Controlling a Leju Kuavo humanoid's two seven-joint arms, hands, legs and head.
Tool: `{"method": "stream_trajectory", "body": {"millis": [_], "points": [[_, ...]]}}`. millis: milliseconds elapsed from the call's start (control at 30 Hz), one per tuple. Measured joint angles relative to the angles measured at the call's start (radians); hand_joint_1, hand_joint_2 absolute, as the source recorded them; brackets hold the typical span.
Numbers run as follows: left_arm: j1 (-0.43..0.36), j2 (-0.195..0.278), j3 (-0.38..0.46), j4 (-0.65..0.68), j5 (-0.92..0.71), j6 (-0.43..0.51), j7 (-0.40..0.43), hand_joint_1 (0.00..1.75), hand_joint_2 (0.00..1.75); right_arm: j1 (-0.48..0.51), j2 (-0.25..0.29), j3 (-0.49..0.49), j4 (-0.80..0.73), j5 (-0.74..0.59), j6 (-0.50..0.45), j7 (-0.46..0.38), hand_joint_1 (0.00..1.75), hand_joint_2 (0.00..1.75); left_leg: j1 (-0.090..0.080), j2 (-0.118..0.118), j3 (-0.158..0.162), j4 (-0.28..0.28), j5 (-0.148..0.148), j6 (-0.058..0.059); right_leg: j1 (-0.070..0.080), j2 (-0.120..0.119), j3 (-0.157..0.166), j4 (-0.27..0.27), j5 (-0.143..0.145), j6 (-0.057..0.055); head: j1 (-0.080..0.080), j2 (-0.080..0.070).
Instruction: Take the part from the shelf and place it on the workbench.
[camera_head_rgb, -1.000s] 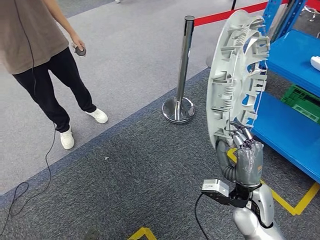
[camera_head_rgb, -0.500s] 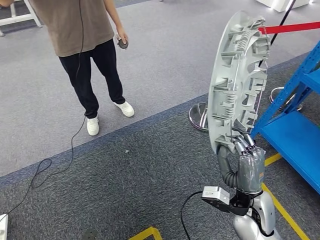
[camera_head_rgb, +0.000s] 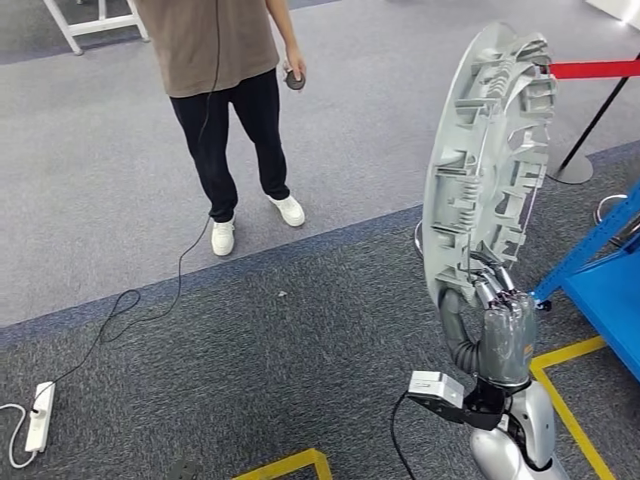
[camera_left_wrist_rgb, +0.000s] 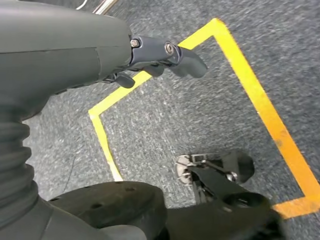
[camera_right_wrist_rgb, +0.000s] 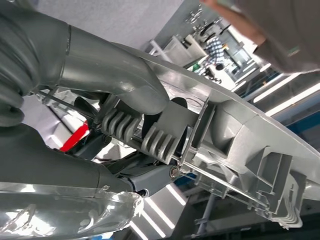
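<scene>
Across the last second the whole head view has swung: the blue shelf (camera_head_rgb: 607, 290), which earlier took up much of the right side, now shows as a corner at the lower right edge, and the person (camera_head_rgb: 226, 90) has slid from the upper left toward the upper middle of the frame. That is the camera turning with the robot, not the things moving, and I judge it means the pick is done and the robot is turning away from the shelf to carry the load toward the workbench, which I cannot see yet. The part (camera_head_rgb: 487, 160), a large grey ribbed disc, stands on edge, nearly upright, in the right half of the frame, keeping the same place above the right hand (camera_head_rgb: 498, 325). That hand grips its lower rim; in the right wrist view the thumb (camera_right_wrist_rgb: 113, 70) lies over one face and the darker fingers (camera_right_wrist_rgb: 128, 175) curl under the ribbing, closed tight. The left hand (camera_left_wrist_rgb: 166, 55) hangs over yellow floor tape (camera_left_wrist_rgb: 264, 110), fingers loosely apart and holding nothing.
</scene>
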Motion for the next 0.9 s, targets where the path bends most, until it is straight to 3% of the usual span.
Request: {"method": "stream_trajectory", "body": {"millis": [67, 100, 167, 233, 300, 333, 367, 400, 433, 467, 533, 600, 667, 733, 800, 867, 900], "points": [[-0.003, -0.001, 0.000, 0.000, -0.001, 0.000, 0.000, 0.00, 1.75, 0.001, -0.001, -0.004, -0.003, 0.001, -0.001, 0.000, 1.75, 1.75, -0.005, 0.031, 0.046, -0.090, 0.022, 0.011, 0.007, -0.018, 0.002, 0.002, -0.005, 0.009, 0.000, 0.000], [-0.004, -0.001, 0.000, 0.000, -0.001, 0.000, 0.000, 0.00, 1.75, 0.001, -0.002, -0.005, -0.004, 0.001, -0.001, 0.000, 1.75, 1.75, -0.008, 0.035, 0.052, -0.105, 0.019, 0.018, 0.010, -0.027, 0.004, 0.002, -0.007, 0.014, 0.001, 0.000], [-0.002, -0.001, 0.000, 0.000, -0.002, -0.001, 0.000, 0.00, 1.75, 0.000, -0.003, -0.007, -0.007, 0.002, -0.001, 0.000, 1.75, 1.75, -0.008, 0.014, 0.051, -0.109, 0.020, 0.033, 0.009, -0.041, 0.008, 0.002, -0.012, 0.024, 0.002, 0.000], [0.000, -0.002, 0.001, 0.000, -0.004, -0.001, 0.000, 0.00, 1.75, 0.000, -0.004, -0.007, -0.011, 0.005, -0.001, 0.001, 1.75, 1.75, -0.004, -0.008, 0.052, -0.111, 0.022, 0.046, 0.005, -0.010, -0.006, 0.042, -0.041, 0.034, 0.004, 0.000], [-0.002, -0.002, 0.001, 0.000, -0.004, -0.002, 0.000, 0.00, 1.75, 0.003, -0.006, -0.009, -0.015, 0.009, -0.002, 0.003, 1.75, 1.75, -0.001, -0.028, 0.053, -0.112, 0.024, 0.054, 0.002, 0.040, -0.061, 0.160, -0.099, 0.039, 0.009, 0.000], [-0.003, -0.002, 0.001, 0.000, -0.005, -0.002, 0.000, 0.00, 1.75, 0.005, -0.007, -0.010, -0.015, 0.011, -0.002, 0.005, 1.75, 1.75, -0.001, -0.039, 0.053, -0.112, 0.024, 0.056, 0.002, 0.052, -0.097, 0.228, -0.125, 0.039, 0.011, 0.000], [-0.003, -0.002, 0.001, 0.000, -0.005, -0.003, 0.000, 0.00, 1.75, 0.008, -0.008, -0.010, -0.015, 0.013, -0.002, 0.005, 1.75, 1.75, -0.001, -0.051, 0.054, -0.112, 0.024, 0.056, 0.003, 0.058, -0.125, 0.277, -0.136, 0.040, 0.011, 0.000], [-0.002, -0.002, 0.001, 0.000, -0.006, -0.003, 0.000, 0.00, 1.75, 0.011, -0.008, -0.010, -0.015, 0.013, -0.002, 0.006, 1.75, 1.75, -0.001, -0.064, 0.054, -0.112, 0.024, 0.056, 0.003, 0.060, -0.138, 0.293, -0.130, 0.039, 0.011, 0.000], [-0.002, -0.001, 0.001, 0.000, -0.007, -0.003, 0.000, 0.00, 1.75, 0.013, -0.008, -0.011, -0.016, 0.013, -0.002, 0.006, 1.75, 1.75, -0.001, -0.076, 0.055, -0.111, 0.024, 0.056, 0.002, 0.063, -0.132, 0.269, -0.105, 0.037, 0.011, 0.000], [-0.002, -0.001, 0.002, 0.000, -0.008, -0.003, 0.000, 0.00, 1.75, 0.015, -0.008, -0.013, -0.017, 0.014, -0.003, 0.007, 1.75, 1.75, 0.000, -0.089, 0.057, -0.111, 0.024, 0.055, 0.000, 0.071, -0.106, 0.209, -0.067, 0.036, 0.011, 0.000], [-0.002, -0.001, 0.002, 0.000, -0.010, -0.004, 0.000, 0.00, 1.75, 0.017, -0.008, -0.018, -0.021, 0.014, -0.005, 0.008, 1.75, 1.75, -0.001, -0.114, 0.056, -0.108, 0.024, 0.048, -0.008, 0.117, -0.044, 0.073, -0.010, 0.036, 0.012, 0.000], [-0.002, 0.000, 0.002, 0.000, -0.012, -0.004, -0.001, 0.00, 1.75, 0.020, -0.008, -0.023, -0.026, 0.015, -0.007, 0.010, 1.75, 1.75, 0.000, -0.135, 0.049, -0.107, 0.027, 0.035, -0.011, 0.146, -0.016, 0.014, 0.001, 0.033, 0.012, 0.000], [0.001, 0.001, 0.003, 0.000, -0.013, -0.004, -0.001, 0.00, 1.75, 0.023, -0.008, -0.027, -0.029, 0.016, -0.009, 0.011, 1.75, 1.75, 0.005, -0.152, 0.044, -0.111, 0.032, 0.022, -0.009, 0.130, -0.013, 0.008, 0.003, 0.023, 0.012, 0.000], [0.003, 0.002, 0.003, 0.000, -0.013, -0.003, -0.001, 0.00, 1.75, 0.024, -0.008, -0.031, -0.034, 0.016, -0.011, 0.012, 1.75, 1.75, 0.004, -0.122, 0.030, -0.086, 0.012, 0.011, -0.009, 0.107, -0.010, 0.003, 0.007, 0.009, 0.009, 0.000], [0.001, 0.002, 0.004, 0.000, -0.013, -0.003, -0.001, 0.00, 1.75, 0.027, -0.008, -0.034, -0.039, 0.016, -0.015, 0.012, 1.75, 1.75, 0.001, -0.065, -0.018, 0.015, -0.048, 0.005, -0.007, 0.082, -0.009, -0.001, 0.008, 0.000, 0.005, 0.000], [-0.001, 0.002, 0.004, 0.000, -0.013, -0.003, -0.001, 0.00, 1.75, 0.031, -0.008, -0.034, -0.041, 0.016, -0.018, 0.013, 1.75, 1.75, 0.002, -0.040, -0.077, 0.138, -0.099, 0.001, -0.004, 0.055, -0.009, -0.001, 0.007, -0.003, 0.003, 0.000], [-0.002, 0.002, 0.004, 0.000, -0.013, -0.003, -0.001, 0.00, 1.75, 0.033, -0.008, -0.035, -0.041, 0.016, -0.018, 0.013, 1.75, 1.75, 0.002, -0.037, -0.089, 0.165, -0.101, 0.000, -0.004, 0.043, -0.009, -0.001, 0.006, -0.004, 0.003, 0.000]]}}
